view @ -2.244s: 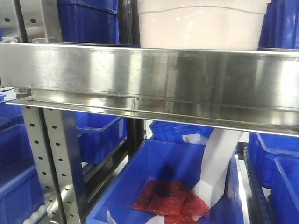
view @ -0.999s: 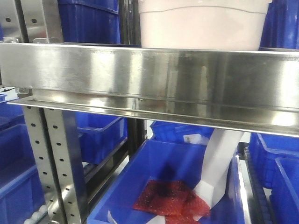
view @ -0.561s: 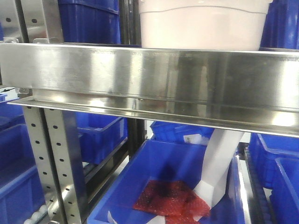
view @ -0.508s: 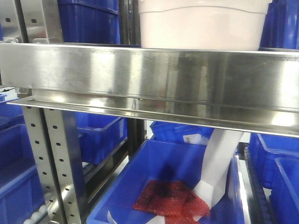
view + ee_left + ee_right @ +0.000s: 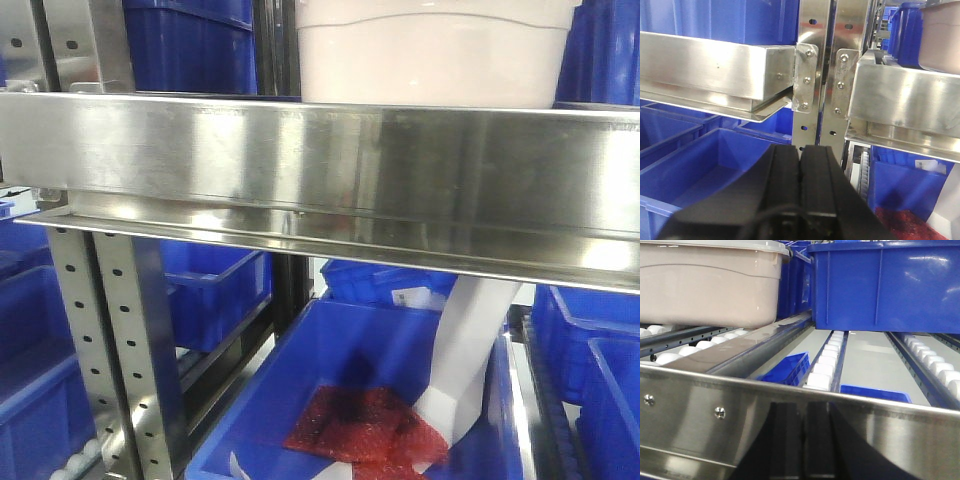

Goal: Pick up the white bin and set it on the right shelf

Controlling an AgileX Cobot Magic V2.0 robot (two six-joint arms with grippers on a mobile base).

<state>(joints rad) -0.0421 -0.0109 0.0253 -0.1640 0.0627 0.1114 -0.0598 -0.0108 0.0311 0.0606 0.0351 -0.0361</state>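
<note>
The white bin [image 5: 430,60] stands on the right shelf [image 5: 200,150], behind its broad steel front rail. The right wrist view shows the white bin [image 5: 705,285] resting on the roller tracks at upper left, beyond the shelf rail [image 5: 700,415]. My right gripper [image 5: 804,407] is shut and empty, low in front of that rail and apart from the bin. My left gripper [image 5: 801,149] is shut and empty too, facing the perforated uprights [image 5: 812,75], with the white bin [image 5: 940,40] up at the far right edge. Neither gripper shows in the front view.
Blue bins [image 5: 190,45] stand behind and beside the white one, and a large blue bin [image 5: 885,285] sits to its right. Below the shelf an open blue bin [image 5: 340,390] holds red mesh [image 5: 360,425] and a white bag [image 5: 465,350]. Another steel shelf [image 5: 715,65] lies left.
</note>
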